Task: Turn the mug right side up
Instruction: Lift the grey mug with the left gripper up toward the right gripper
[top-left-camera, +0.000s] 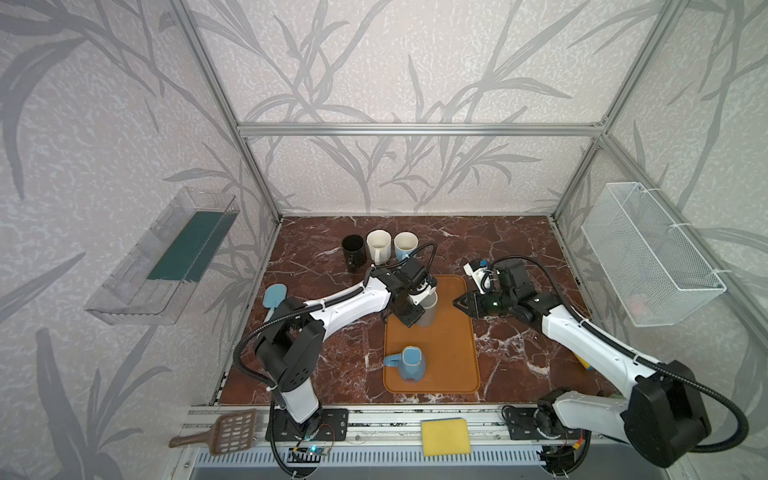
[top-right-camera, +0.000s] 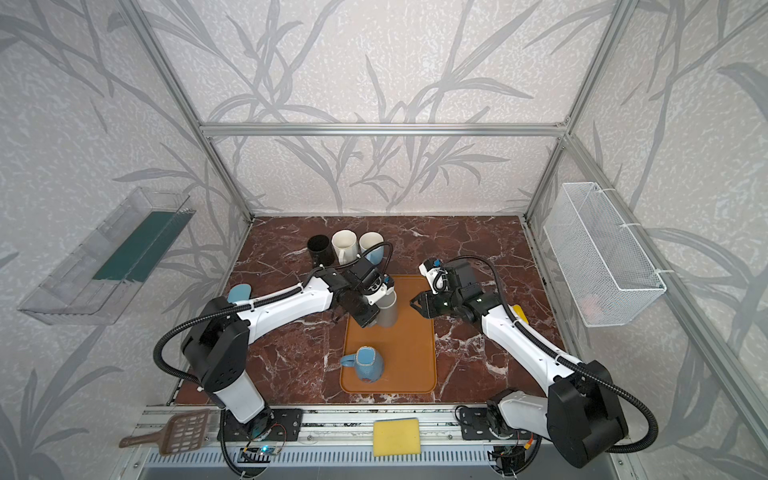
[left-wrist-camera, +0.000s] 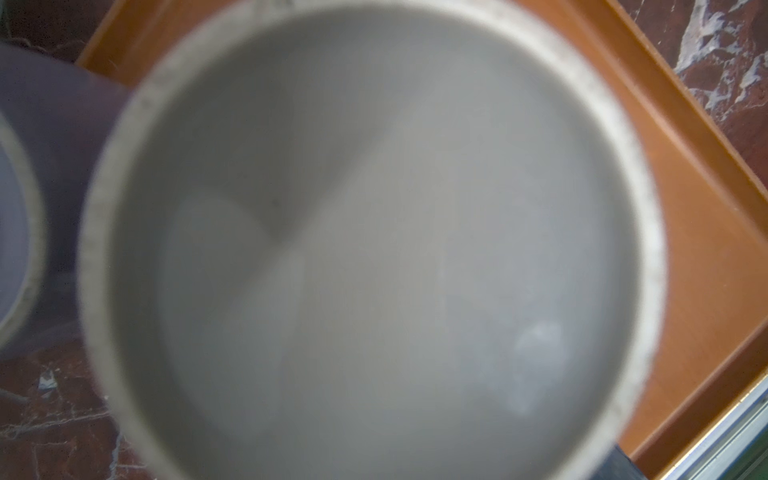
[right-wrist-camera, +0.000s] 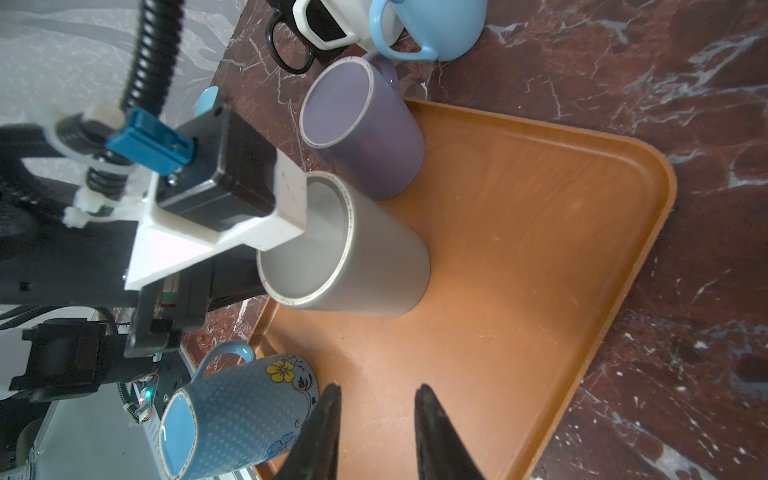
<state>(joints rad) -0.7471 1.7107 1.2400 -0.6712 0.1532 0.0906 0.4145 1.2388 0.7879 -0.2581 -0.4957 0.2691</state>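
On the far-left part of the orange tray (top-left-camera: 451, 353), the gray mug (top-left-camera: 430, 312) stands on its mouth, base up, and the left wrist view looks straight down at its gray underside (left-wrist-camera: 374, 249). The left gripper (top-left-camera: 408, 314) is pressed right against the mug's left side, low beside the wall. Its fingers are hidden behind the arm and the mug, and no handle shows, so I cannot tell whether the jaws are clamped on anything. Over at the tray's right edge the right gripper (right-wrist-camera: 378, 390) hovers with its jaws parted and nothing between them. The gray mug sits to its left across bare tray, clear of those tips. A purple mug (right-wrist-camera: 361, 133) stands base up just beyond the gray one, off the tray's far-left corner. Nearer on the tray a blue dotted mug (top-left-camera: 409, 365) sits base up, handle pointing left. Three more mugs line the far side of the marble table (top-left-camera: 519, 249).
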